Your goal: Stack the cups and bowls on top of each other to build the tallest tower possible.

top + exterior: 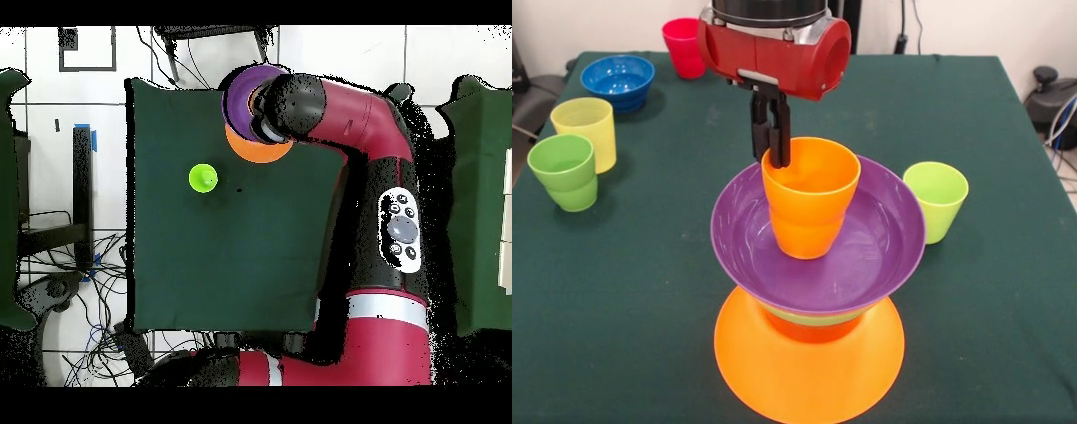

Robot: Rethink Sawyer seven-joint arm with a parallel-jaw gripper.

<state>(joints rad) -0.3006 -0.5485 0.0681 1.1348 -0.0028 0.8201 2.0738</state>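
- My black two-fingered hand (774,141) reaches down from my red arm (372,130), its fingers closed together over the left rim of the glossy orange plastic cup (809,196).
- That cup stands upright inside the medium purple plastic bowl (878,243), the tower's top tier.
- Beneath it I see a green bowl's edge (817,317), a red-orange bowl (812,331), then the wide orange bowl (808,367) upside down on the dark green worktop (989,291).
- A lime green cup (937,200) stands just beside the tower.
- Well apart stand a green cup (565,170), pale yellow cup (586,131), blue bowl (618,81) and red cup (681,46).
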